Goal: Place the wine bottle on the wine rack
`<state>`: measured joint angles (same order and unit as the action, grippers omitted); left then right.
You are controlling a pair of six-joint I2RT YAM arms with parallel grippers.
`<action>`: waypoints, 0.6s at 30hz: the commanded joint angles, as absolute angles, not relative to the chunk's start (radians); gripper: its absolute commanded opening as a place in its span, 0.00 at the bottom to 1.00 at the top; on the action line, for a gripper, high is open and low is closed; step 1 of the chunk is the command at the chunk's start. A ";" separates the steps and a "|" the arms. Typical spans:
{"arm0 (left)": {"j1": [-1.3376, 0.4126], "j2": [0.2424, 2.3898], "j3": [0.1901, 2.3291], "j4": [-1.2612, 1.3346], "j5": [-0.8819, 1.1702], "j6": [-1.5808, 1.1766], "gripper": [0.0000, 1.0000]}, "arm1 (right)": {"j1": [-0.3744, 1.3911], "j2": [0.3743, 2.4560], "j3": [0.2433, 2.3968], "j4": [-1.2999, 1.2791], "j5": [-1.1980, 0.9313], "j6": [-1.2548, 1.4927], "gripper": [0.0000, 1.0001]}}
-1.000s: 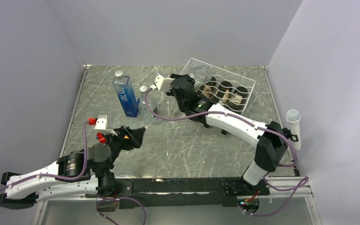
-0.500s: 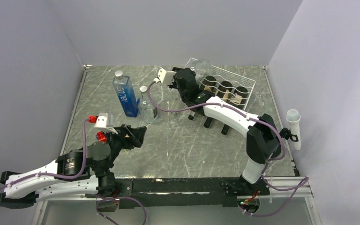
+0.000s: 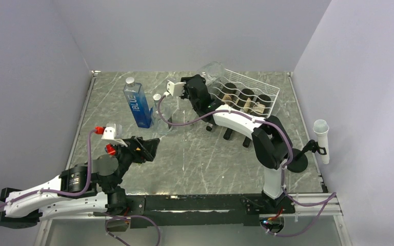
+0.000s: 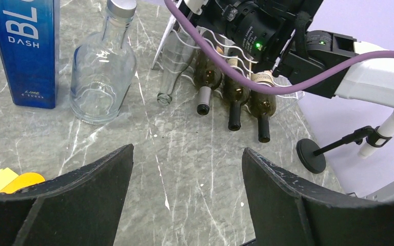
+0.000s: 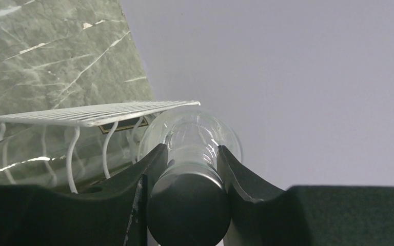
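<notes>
Right fingers [image 5: 143, 179] clamped tight on clear wine bottle [image 5: 192, 136] neck, bottle at wine rack [image 5: 92, 114] left end, counter [image 3: 205, 159] far edge, left fingers [image 4: 82, 189] spread wide, empty, toward near-left corner.

White wire rack [image 3: 259, 83], blue bottle [image 3: 137, 105], green white-veined marble table [image 3: 205, 159].

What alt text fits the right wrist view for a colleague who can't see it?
The right gripper clamps the neck of a clear glass wine bottle, whose body points away toward a plain grey wall. The white wire wine rack sits left of the bottle, over the marble table.
</notes>
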<state>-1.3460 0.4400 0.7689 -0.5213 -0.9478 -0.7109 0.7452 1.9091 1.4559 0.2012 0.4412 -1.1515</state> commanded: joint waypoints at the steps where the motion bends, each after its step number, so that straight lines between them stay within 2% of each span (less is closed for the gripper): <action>1: -1.350 0.433 0.792 -0.513 -0.954 -0.704 0.82 | 0.736 1.882 1.502 0.586 0.454 -1.326 0.00; 18: -1.350 0.408 0.795 -0.542 -0.948 -0.724 0.82 | 0.736 1.929 1.283 0.618 0.450 -1.227 0.02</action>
<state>-1.3460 0.4248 0.7689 -0.5331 -0.9474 -0.7185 0.7521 1.9434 1.2758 0.5011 0.4355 -1.2755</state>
